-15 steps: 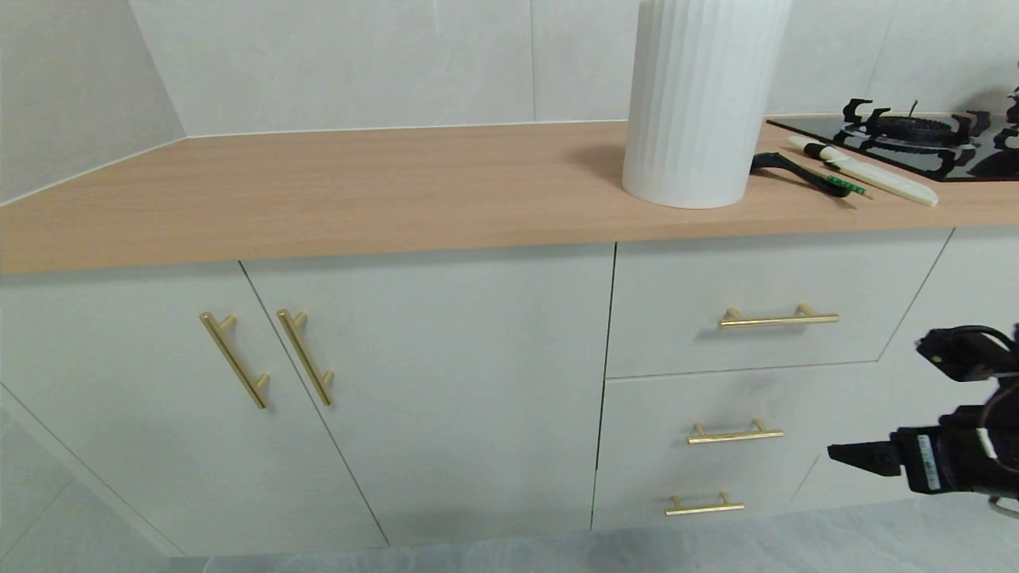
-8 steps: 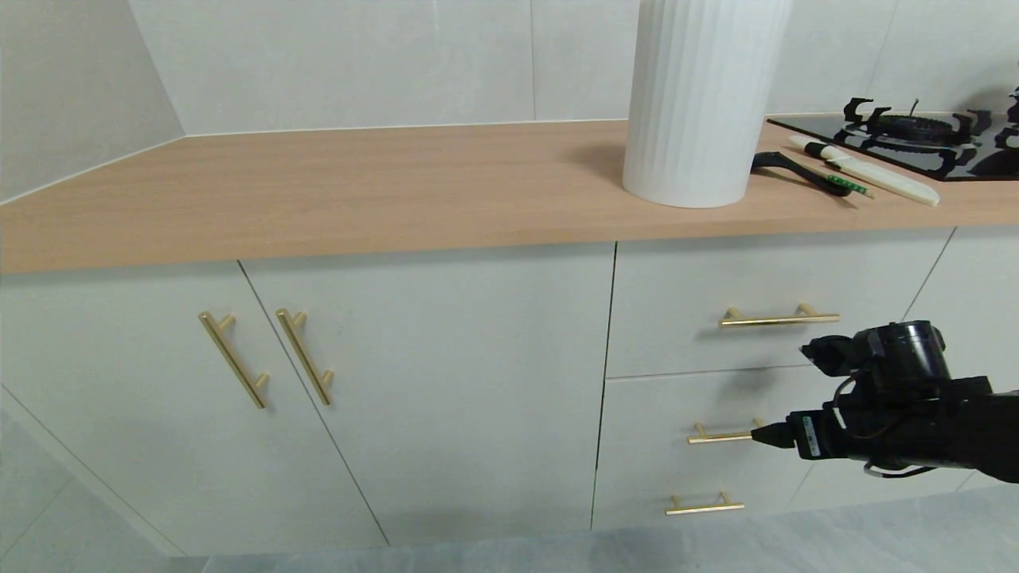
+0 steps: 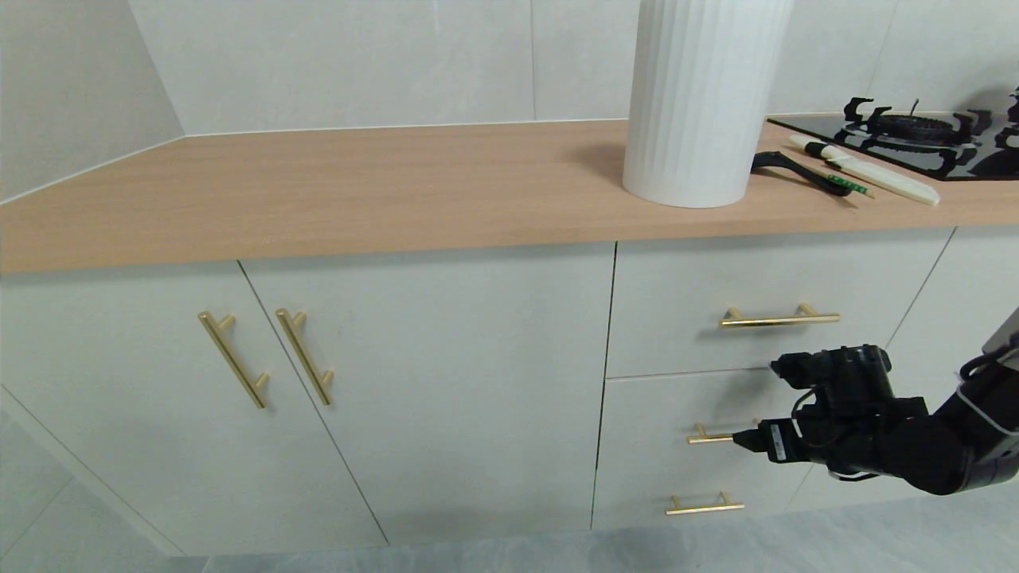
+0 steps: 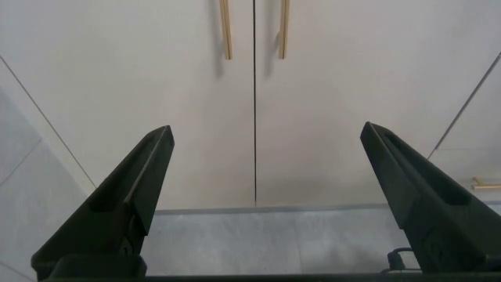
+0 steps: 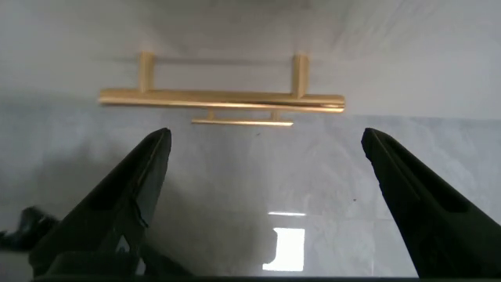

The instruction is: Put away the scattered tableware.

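The right gripper (image 3: 748, 440) has come close to the middle drawer handle (image 3: 708, 437), fingers wide open. I think it opens that drawer next. The left gripper (image 4: 262, 157) is open too.

Three pieces of tableware lie close together on the wooden tabletop (image 3: 398, 191), toward its right end, between the tall white ribbed vessel (image 3: 696, 103) and the black hob (image 3: 939, 155). A black curved-handled utensil (image 3: 800, 171) lies flat, one end hidden behind the vessel. Just beside it is a thin green-patterned stick (image 3: 850, 188) — possibly a chopstick. A long cream utensil (image 3: 876, 177) with a black band near its far end lies flat along the hob's front edge.
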Tool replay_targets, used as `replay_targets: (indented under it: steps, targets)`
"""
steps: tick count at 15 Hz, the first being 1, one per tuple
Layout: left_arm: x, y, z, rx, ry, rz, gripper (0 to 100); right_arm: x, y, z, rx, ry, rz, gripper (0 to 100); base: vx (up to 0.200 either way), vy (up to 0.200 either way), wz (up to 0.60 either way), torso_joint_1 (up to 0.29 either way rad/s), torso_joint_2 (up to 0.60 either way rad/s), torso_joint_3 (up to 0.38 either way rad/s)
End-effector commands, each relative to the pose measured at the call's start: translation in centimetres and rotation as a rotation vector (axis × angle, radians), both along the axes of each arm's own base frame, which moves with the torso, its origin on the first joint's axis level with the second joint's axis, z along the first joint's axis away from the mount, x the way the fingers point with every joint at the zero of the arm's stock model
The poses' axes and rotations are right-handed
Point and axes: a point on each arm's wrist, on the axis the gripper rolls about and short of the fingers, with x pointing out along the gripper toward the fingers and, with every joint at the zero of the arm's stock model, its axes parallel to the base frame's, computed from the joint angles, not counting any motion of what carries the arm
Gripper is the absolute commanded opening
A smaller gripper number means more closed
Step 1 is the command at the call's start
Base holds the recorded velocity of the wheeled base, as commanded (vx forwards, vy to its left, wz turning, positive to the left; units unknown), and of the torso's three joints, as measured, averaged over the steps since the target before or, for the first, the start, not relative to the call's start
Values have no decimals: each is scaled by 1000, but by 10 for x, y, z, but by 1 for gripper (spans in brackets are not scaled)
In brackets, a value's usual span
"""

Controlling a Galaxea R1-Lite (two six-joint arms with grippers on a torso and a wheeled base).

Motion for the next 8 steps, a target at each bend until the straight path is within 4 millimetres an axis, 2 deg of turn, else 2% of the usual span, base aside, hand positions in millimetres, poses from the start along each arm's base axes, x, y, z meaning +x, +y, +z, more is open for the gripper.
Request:
replay_targets:
  steps: [1, 5, 8]
  targets:
    - [0, 0, 0, -2, 1, 1, 100, 4, 0, -17, -21, 2, -19, 100, 0, 0, 0, 0, 0, 0]
    - [0, 0, 0, 0, 1, 1, 100, 14, 3, -24, -32, -92, -42, 100, 0, 0, 0, 0, 0, 0]
    - [0, 0, 0, -2, 1, 1, 100, 16, 7, -34, -58, -91, -60, 100, 0, 0, 0, 0, 0, 0]
